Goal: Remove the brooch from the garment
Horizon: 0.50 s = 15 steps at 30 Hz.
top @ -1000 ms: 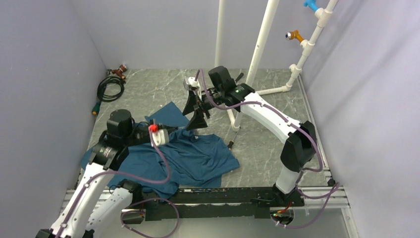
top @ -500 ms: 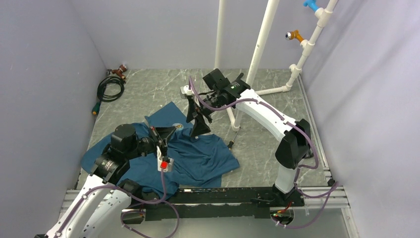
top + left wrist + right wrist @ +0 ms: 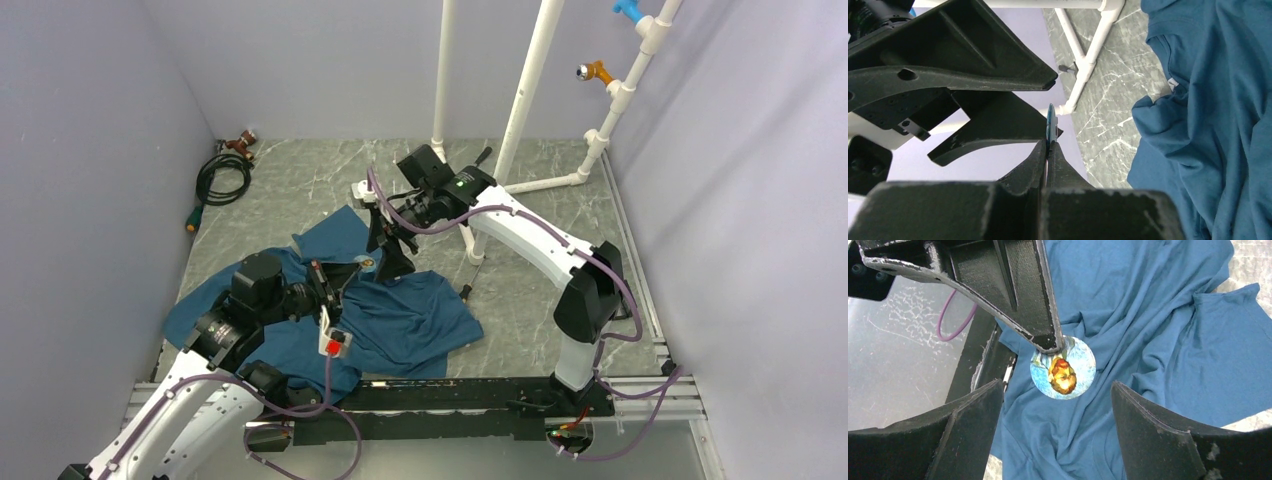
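The brooch [image 3: 1063, 367] is a small round disc with a blue and orange picture; it shows edge-on in the left wrist view [image 3: 1050, 122]. My left gripper [image 3: 356, 268] is shut on its edge and holds it above the garment [image 3: 420, 320], a teal-blue T-shirt crumpled on the floor. The brooch looks clear of the cloth. My right gripper [image 3: 1057, 385] is open, its fingers [image 3: 973, 415] spread on either side of the brooch, close to the left fingertips. In the left wrist view its fingers [image 3: 973, 75] hang just beyond the brooch.
A white pipe frame [image 3: 525, 90] stands behind the right arm, with orange [image 3: 597, 72] and blue [image 3: 628, 10] taps on its right post. A coiled black cable [image 3: 222, 180] lies at the back left. A small dark item [image 3: 466, 292] lies right of the shirt.
My left wrist has rolled over and moved down with the brooch held out from the shirt. My right gripper has moved left and down to it.
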Each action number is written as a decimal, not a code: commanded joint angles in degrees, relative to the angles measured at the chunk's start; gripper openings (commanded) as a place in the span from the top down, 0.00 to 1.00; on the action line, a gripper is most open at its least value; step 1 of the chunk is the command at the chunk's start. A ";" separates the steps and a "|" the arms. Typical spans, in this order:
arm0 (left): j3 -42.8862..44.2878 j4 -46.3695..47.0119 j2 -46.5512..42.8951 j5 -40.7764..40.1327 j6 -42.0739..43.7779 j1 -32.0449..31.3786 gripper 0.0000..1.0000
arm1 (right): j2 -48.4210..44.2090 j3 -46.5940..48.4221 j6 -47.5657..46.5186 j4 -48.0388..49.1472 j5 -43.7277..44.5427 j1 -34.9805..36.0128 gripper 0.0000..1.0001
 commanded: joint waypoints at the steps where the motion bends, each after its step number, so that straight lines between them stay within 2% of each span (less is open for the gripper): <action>1: 1.92 -1.19 0.46 0.94 2.24 -0.72 1.00 | -0.71 1.71 -1.00 1.78 0.78 1.05 0.20; 15: 1.52 -2.88 -0.25 1.37 3.67 -1.42 1.00 | 0.90 3.70 -1.40 1.35 0.40 1.90 0.28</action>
